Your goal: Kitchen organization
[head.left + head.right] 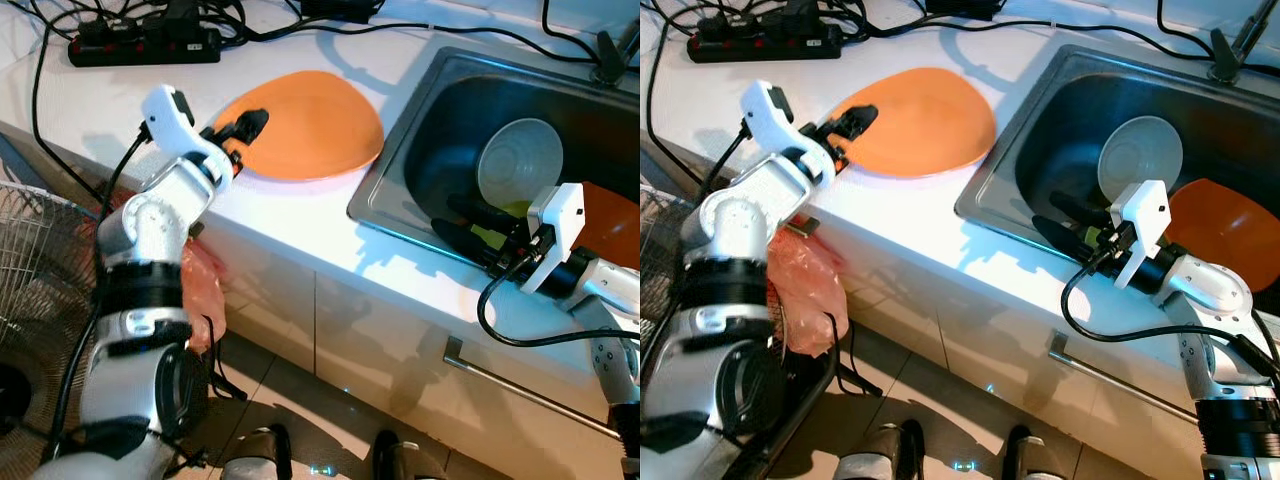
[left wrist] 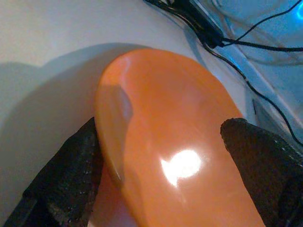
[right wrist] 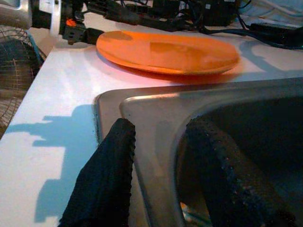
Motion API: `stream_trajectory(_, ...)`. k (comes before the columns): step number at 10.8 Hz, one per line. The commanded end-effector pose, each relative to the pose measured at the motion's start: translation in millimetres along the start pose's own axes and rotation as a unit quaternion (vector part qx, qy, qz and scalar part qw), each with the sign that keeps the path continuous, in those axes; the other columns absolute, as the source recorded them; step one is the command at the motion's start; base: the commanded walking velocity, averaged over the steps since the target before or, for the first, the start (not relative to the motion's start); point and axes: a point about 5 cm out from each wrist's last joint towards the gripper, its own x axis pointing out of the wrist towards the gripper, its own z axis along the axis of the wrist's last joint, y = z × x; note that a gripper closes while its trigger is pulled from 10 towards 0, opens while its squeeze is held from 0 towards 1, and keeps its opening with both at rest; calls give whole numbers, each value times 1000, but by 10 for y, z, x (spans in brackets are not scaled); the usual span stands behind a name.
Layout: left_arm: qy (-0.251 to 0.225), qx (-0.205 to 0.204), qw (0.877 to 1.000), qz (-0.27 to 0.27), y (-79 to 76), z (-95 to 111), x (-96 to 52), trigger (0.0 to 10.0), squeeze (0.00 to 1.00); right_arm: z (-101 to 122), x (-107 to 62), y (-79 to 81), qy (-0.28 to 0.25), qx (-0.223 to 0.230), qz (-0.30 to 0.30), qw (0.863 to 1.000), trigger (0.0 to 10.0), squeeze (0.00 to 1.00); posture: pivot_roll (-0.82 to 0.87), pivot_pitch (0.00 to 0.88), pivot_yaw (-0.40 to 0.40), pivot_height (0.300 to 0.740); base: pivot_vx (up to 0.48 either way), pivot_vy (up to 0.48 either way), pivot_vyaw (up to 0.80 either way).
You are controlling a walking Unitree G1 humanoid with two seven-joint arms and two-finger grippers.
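**Gloss, steel and grit at the counter**

The orange plate point(image 2: 175, 156) between my left gripper's point(image 1: 243, 129) fingers point(image 2: 260, 165) looks like smooth, glossy plastic, with a bright highlight on it. My finger pads are matt black and rough, finely pebbled. The countertop point(image 1: 300, 215) is smooth and white, with a soft sheen near its front edge. The sink point(image 3: 156, 123) is brushed stainless metal, dull grey along the rim where my right gripper point(image 3: 161, 179) sits. In the basin, the white bowl point(image 1: 520, 160) looks smooth and satiny. My arm shells are glossy white plastic and silver metal.
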Motion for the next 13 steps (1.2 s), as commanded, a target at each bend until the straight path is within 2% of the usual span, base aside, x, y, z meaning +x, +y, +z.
stream_trajectory(1, 11, 0, 1000, 5, -14, -57, 37, 10000, 0, -67, -17, 37, 21, 9, 9, 1000, 10000, 0, 1, 245, 35, 740, 0, 0, 0)
stream_trajectory(2, 12, -5, 1000, 3, -48, -79, 68, 10000, 0, -62, -13, 29, 21, 8, 10, 1000, 10000, 0, 1, 246, 34, 740, 0, 0, 0)
stream_trajectory(3, 11, -11, 1000, -1, -91, -97, 91, 4118, 0, -60, -11, 27, 22, 7, 10, 1000, 10000, 0, 1, 247, 33, 740, 0, 0, 0)
stream_trajectory(4, 11, -19, 1000, -6, -150, -142, 119, 0, 0, -58, -3, 31, 23, 8, 12, 1000, 10000, 0, 1, 247, 33, 740, 0, 0, 0)
stream_trajectory(13, -7, -27, 1000, -3, -169, -104, 134, 0, 0, -45, 18, 15, 23, 8, 15, 1000, 10000, 0, 6, 250, 24, 740, 0, 0, 0)
